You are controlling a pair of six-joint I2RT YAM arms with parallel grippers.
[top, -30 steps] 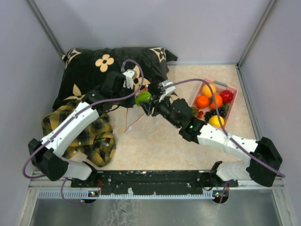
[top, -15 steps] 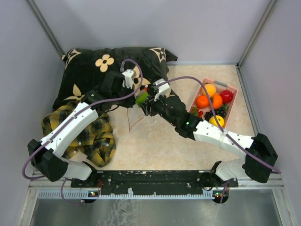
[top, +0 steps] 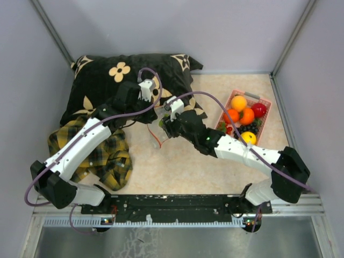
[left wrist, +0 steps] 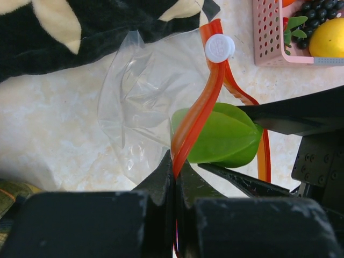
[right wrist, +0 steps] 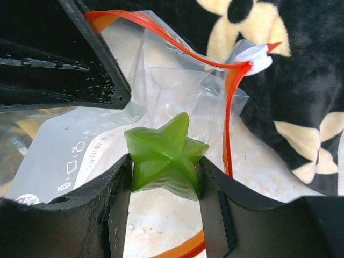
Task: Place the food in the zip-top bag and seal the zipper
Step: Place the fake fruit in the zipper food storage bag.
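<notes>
My left gripper [left wrist: 176, 172] is shut on the red-orange zipper [left wrist: 201, 113] of the clear zip-top bag [left wrist: 145, 107] and holds its mouth up and open; a white slider [left wrist: 219, 47] sits at the strip's far end. My right gripper [right wrist: 164, 172] is shut on the green star-shaped piece [right wrist: 164, 158] at the bag's mouth [right wrist: 161, 91], inside the zipper loop [right wrist: 228, 123]. From above, both grippers meet over the bag [top: 156, 133], left [top: 154, 115] and right [top: 164, 126]. Oranges [top: 247, 115], apple [top: 259, 109], lemon [top: 248, 137] and grapes [top: 242, 129] lie in the basket.
The pink basket [top: 264, 100] stands at the right. A black pillow with cream flowers [top: 118, 75] lies at the back left, just behind the bag. A yellow-black plaid cloth [top: 107, 156] lies at the left under my left arm. Grey walls close three sides.
My right gripper has moved down with the green piece, from beside the left gripper into the bag's mouth. The left gripper has kept its hold on the zipper.
</notes>
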